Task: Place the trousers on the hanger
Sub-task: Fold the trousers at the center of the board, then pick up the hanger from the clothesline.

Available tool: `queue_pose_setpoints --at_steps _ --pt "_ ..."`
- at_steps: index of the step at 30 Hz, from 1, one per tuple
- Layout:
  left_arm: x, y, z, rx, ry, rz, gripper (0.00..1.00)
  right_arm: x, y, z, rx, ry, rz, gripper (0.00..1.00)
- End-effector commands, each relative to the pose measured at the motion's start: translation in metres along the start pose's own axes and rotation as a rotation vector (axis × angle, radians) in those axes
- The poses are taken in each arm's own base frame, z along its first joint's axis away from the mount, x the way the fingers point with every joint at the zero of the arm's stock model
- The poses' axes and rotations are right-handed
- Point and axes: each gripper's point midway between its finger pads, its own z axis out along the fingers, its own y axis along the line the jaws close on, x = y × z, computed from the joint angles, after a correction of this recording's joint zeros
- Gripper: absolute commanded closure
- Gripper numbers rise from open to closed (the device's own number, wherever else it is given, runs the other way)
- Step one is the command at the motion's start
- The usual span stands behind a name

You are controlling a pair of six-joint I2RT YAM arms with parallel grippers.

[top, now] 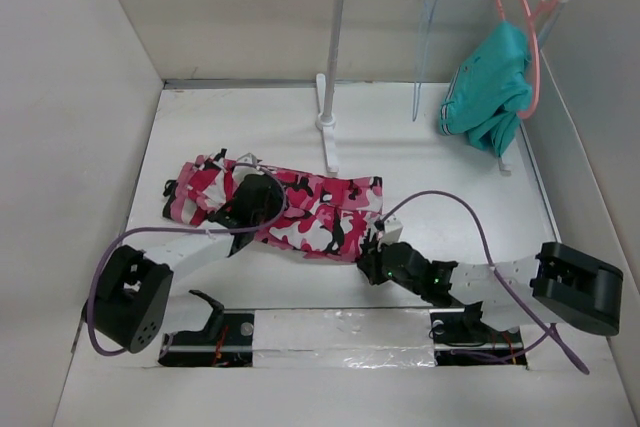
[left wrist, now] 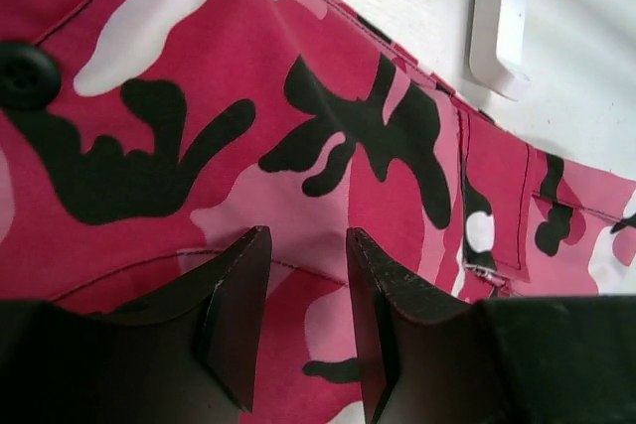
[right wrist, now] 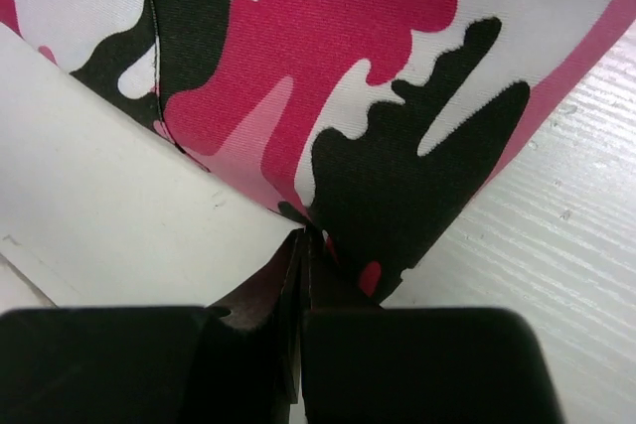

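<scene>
The pink, white and black camouflage trousers [top: 310,215] lie spread flat across the middle of the table. My left gripper [top: 250,203] hovers over their left part; in the left wrist view its jaws [left wrist: 308,237] stand apart above flat cloth [left wrist: 248,96], with nothing pinched. At the trousers' near right corner my right gripper [top: 372,247] is down on the table. In the right wrist view that gripper [right wrist: 306,237] is pressed shut, with the corner of the cloth [right wrist: 378,126] running into its tip. The pale-blue hanger [top: 425,47] hangs bare on the rail at the back.
A white clothes rack [top: 335,77] stands at the back; its foot [left wrist: 497,27] shows just beyond the trousers. A teal garment [top: 490,87] hangs from a coral-pink hanger [top: 535,37] at the rail's right end. Walls close in left, back and right.
</scene>
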Motion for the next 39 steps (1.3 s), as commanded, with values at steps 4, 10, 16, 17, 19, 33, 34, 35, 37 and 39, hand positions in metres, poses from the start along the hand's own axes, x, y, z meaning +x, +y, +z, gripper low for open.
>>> queue_pose_setpoints --at_steps 4,10,16,17,19,33,34,35,37,39 --pt "-0.037 -0.032 -0.029 0.167 -0.138 -0.037 0.66 0.013 -0.001 -0.018 0.024 0.025 0.017 1.0" --pt "-0.07 -0.071 -0.074 0.326 -0.262 -0.002 0.8 -0.081 0.043 -0.07 -0.043 -0.149 -0.054 1.0" --pt "-0.083 -0.089 -0.089 0.44 -0.334 0.032 0.98 -0.205 0.031 -0.141 0.12 -0.473 -0.064 1.0" --pt "-0.081 -0.088 -0.086 0.441 -0.334 0.052 1.0 -0.22 0.027 -0.148 0.158 -0.5 -0.08 1.0" --pt "-0.075 -0.089 -0.078 0.441 -0.317 0.079 1.0 -0.268 0.012 -0.165 0.28 -0.565 -0.132 1.0" --pt "-0.053 -0.109 -0.092 0.589 -0.234 0.176 1.0 -0.47 -0.095 -0.14 0.507 -0.534 -0.228 0.33" --pt "-0.051 -0.112 -0.094 0.601 -0.231 0.181 0.99 -0.477 -0.093 -0.124 0.479 -0.514 -0.242 0.32" --pt "-0.052 -0.112 -0.094 0.6 -0.238 0.189 0.96 -0.479 -0.097 -0.117 0.473 -0.507 -0.246 0.32" --pt "-0.043 -0.12 -0.099 0.617 -0.229 0.217 0.92 -0.481 -0.1 -0.099 0.44 -0.49 -0.246 0.32" --pt "-0.047 -0.123 -0.101 0.574 -0.273 0.245 0.87 -0.484 -0.115 -0.096 0.457 -0.497 -0.217 0.34"
